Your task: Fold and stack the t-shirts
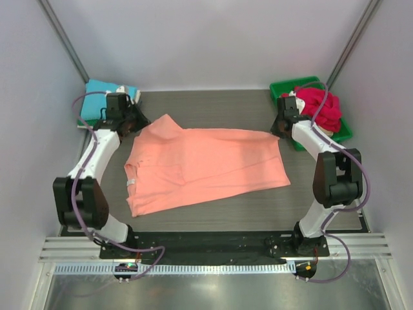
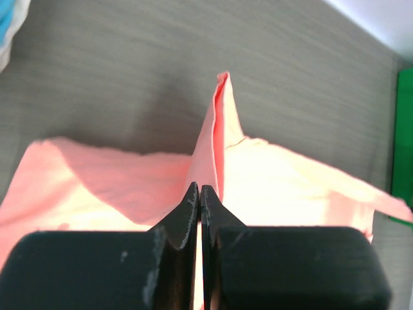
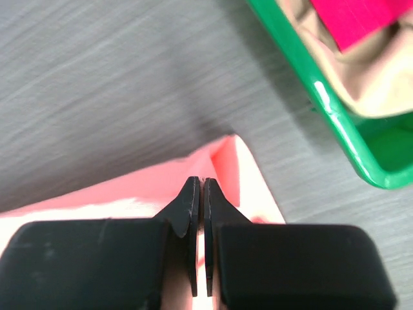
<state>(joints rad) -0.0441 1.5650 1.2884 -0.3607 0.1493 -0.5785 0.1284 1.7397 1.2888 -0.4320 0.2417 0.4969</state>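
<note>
A large salmon-orange t-shirt lies spread across the middle of the table. My left gripper is at its far left corner, shut on a pinched fold of the cloth; its jaws are closed with salmon fabric between them. My right gripper is at the shirt's far right corner, shut on that corner; its tips are closed on the cloth. A turquoise t-shirt lies at the back left. A red t-shirt lies bunched in the tray at the back right.
The green plastic tray stands at the back right, close to my right gripper; its rim shows in the right wrist view, with beige cloth under the red one. White walls enclose the table on three sides.
</note>
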